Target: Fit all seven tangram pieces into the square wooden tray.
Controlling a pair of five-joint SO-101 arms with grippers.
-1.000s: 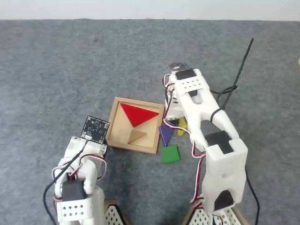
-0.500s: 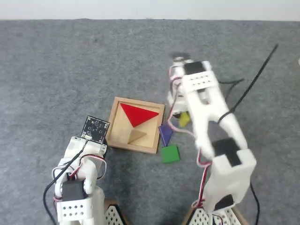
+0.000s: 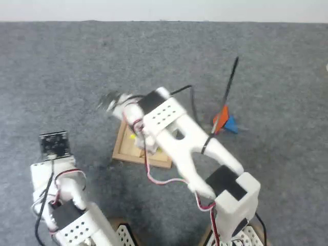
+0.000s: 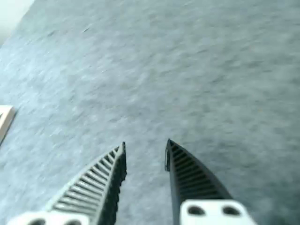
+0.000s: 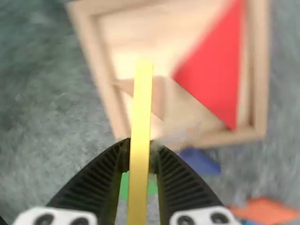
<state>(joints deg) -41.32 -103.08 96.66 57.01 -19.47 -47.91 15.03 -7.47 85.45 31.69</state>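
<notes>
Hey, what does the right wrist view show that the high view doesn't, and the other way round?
Right wrist view: the right claw shut on the yellow piece, held on edge over the tray, with the red triangle lying inside. High view: the left arm off to the tray's side, and the right arm stretched over the tray. Shared: the tray and grey carpet.

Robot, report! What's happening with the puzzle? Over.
Right gripper shut on yellow piece, over tray. Left gripper open, holding nothing. Red triangle sits in tray.
</notes>
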